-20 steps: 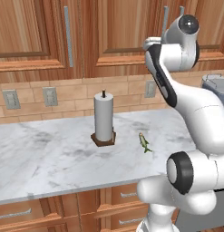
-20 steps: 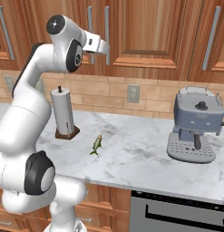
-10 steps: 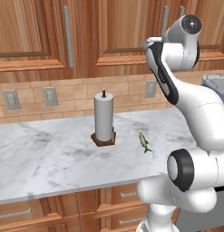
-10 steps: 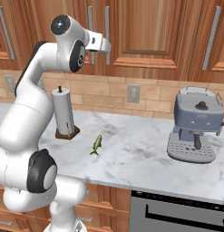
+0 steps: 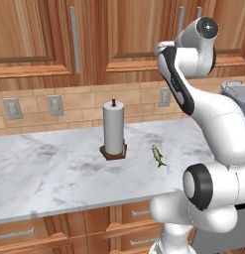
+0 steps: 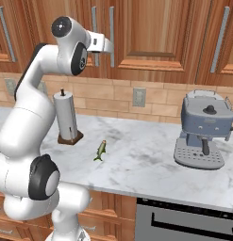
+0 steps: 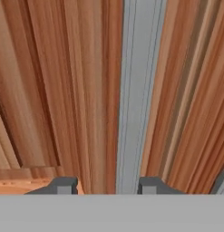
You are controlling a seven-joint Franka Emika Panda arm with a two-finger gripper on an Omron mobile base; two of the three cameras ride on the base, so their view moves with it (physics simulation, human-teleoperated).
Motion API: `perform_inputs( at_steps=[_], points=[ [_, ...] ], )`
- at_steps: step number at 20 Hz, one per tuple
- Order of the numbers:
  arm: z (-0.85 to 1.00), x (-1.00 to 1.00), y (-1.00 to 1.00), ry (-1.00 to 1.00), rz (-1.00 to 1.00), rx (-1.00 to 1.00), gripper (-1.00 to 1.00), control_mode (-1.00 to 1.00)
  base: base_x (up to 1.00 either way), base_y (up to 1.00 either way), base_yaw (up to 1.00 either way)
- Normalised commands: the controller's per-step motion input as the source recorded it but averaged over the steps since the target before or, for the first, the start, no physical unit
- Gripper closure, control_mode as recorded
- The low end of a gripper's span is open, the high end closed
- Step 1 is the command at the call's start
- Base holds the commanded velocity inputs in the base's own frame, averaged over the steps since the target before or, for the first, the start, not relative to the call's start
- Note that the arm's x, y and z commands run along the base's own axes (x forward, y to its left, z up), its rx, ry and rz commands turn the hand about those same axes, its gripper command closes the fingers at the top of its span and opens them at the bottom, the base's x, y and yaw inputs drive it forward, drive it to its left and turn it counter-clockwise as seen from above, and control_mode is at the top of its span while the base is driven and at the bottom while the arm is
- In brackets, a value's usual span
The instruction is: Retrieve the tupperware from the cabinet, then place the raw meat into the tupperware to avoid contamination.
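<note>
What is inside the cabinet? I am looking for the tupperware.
Cannot be seen: the cabinet doors are shut. The gripper has its fingertips either side of a silver handle. The raw meat lies on the counter.

Light is even and fairly bright in all three views, soft and without a clear single source. The marble counter point(image 5: 54, 178) shows only faint shadows: a small dark patch hugs the base of the paper towel roll point(image 5: 114, 129), and a slim one lies under the raw meat point(image 6: 101, 149). The coffee machine point(image 6: 203, 129) carries gentle highlights, no harsh glare. Both base views are sharp edge to edge. The hand view is softer: the cabinet point(image 7: 63, 90) wood grain and silver handle point(image 7: 138, 90) look smeared at close range.
</note>
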Motion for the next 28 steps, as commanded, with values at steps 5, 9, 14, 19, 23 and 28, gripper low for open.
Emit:
perform_inputs(
  at_steps=[5, 9, 14, 19, 23, 28],
  points=[
    [-0.03, 0.13, 0.06, 0.00, 0.01, 0.00, 1.00, -1.00, 0.00, 0.00, 0.00],
    [0.00, -0.47, 0.01, 0.00, 0.00, 0.01, 1.00, -1.00, 0.00, 0.00, 0.00],
    [0.00, -0.62, 0.30, 0.03, -0.01, -0.03, 1.00, -1.00, 0.00, 0.00, 0.00],
    [0.00, -0.60, 0.57, 0.01, -0.01, -0.10, 1.00, -1.00, 0.00, 0.00, 0.00],
    [0.00, -0.53, 0.59, 0.01, -0.02, -0.11, 1.00, -1.00, 0.00, 0.00, 0.00],
    [0.00, -0.50, 0.63, 0.00, -0.05, -0.10, 1.00, -1.00, 0.00, 0.00, 0.00]
  ],
)
